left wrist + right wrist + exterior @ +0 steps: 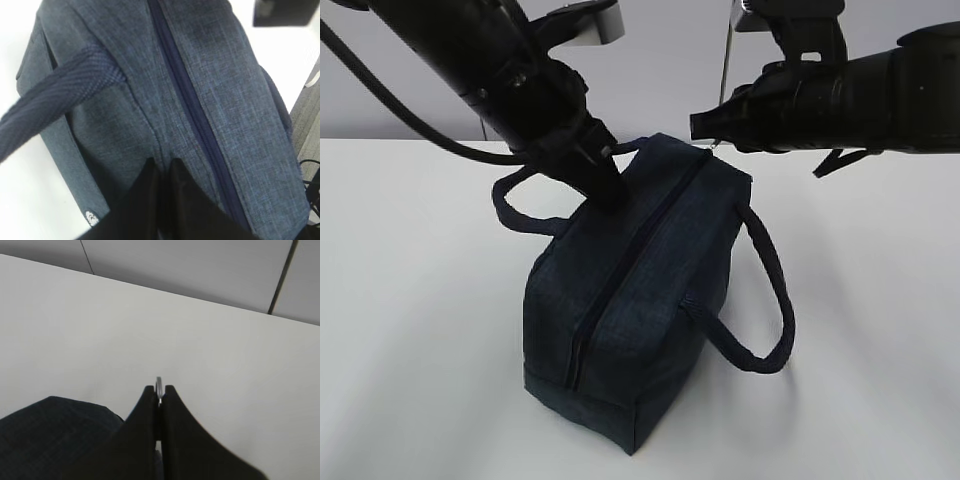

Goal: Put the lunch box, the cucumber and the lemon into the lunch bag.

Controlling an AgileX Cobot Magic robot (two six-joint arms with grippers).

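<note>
I'm watching the exterior camera looking down at a slant onto the lunch bag [640,300]. My left wrist camera is hovering close above the bag's zipper [187,100]; my right wrist camera is looking past the bag's far end across the table [75,330].

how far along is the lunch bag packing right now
Done, it seems: the lunch bag stands on the table with its zipper closed along the top; no lunch box, cucumber or lemon is in view. In hand: the left gripper pinches the bag's fabric, and the right gripper is shut on the metal ring pull. Left: probably just releasing.
</note>
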